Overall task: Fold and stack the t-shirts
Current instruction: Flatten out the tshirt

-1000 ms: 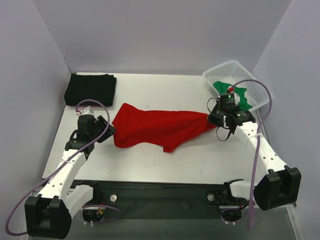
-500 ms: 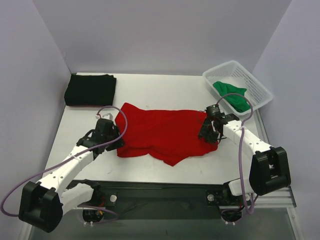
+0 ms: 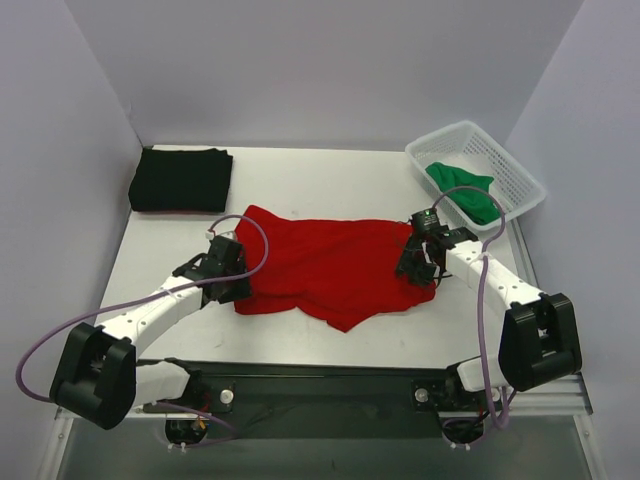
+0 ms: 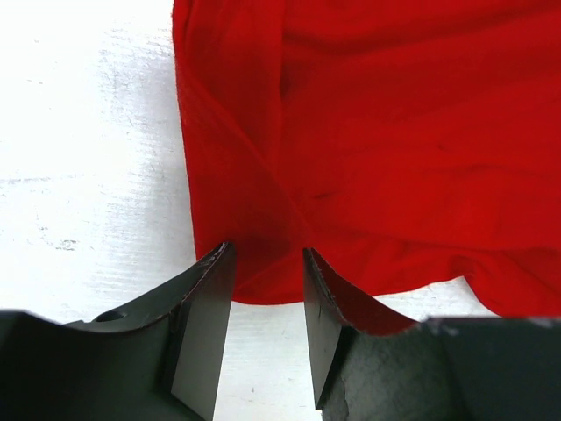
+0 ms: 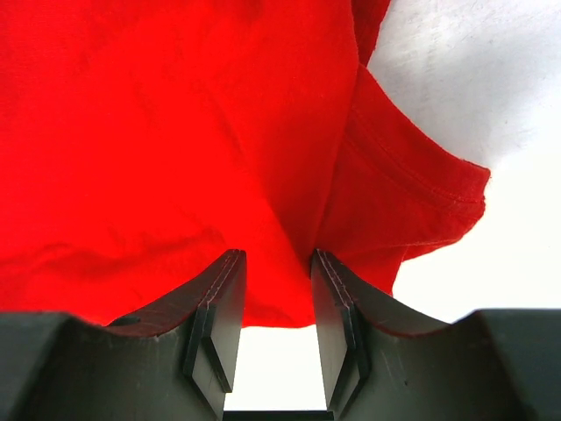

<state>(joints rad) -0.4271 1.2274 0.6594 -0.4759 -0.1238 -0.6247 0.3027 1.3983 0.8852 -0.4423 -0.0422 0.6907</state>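
Top view: the red t-shirt (image 3: 330, 262) lies spread mid-table. The left gripper (image 3: 234, 285) is at its near-left edge and the right gripper (image 3: 410, 268) at its right edge.

Left wrist view: the fingers (image 4: 206, 303) stand narrowly apart with the shirt's hem between them and creases running into the gap. They are not clamping it.

Right wrist view: the fingers (image 5: 219, 307) likewise stand astride the hem, not clamping it.

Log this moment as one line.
bright red cloth t-shirt spread on white table | left end effector part open at its edge | right end effector part open at its edge
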